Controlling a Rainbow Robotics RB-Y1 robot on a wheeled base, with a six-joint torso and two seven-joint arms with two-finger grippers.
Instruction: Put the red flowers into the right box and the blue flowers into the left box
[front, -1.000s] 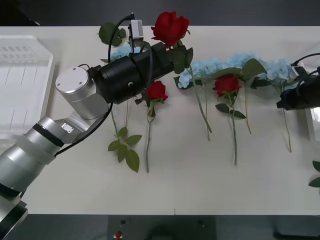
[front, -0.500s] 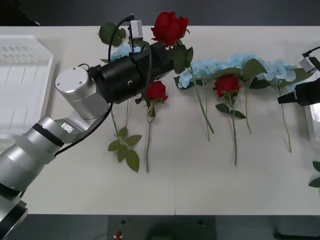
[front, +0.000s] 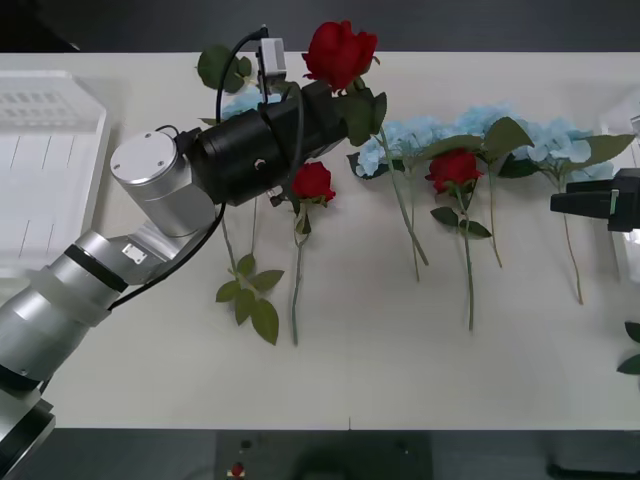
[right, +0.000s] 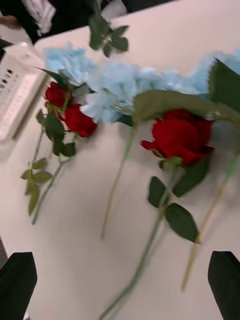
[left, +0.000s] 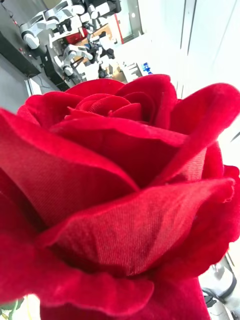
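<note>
Left edge of the white worktop (front: 400, 370): your shallow white translucent plastic tray with the ribbed, slotted floor (front: 45, 165).

Left gripper (front: 335, 95): raised over the far middle of the worktop, clamped around the stem of a deep red artificial rose (front: 340, 52). Its bloom stands above the gripper; the stem hangs down toward the worktop. In the left wrist view, red petals (left: 115, 200) sit right against the lens.

Beside the arm, a second, smaller red rose (front: 313, 182) lies flat, stem toward the near edge. Further right, a third red rose (front: 454, 168) lies below the row of pale sky-blue fluffy hydrangea heads (front: 440, 130) along the far edge; it appears too in the right wrist view (right: 181, 134).

Right gripper (front: 580, 203): at the right edge, near the last blue cluster, fingers (right: 17, 282) spread wide, gripping nothing.
</note>
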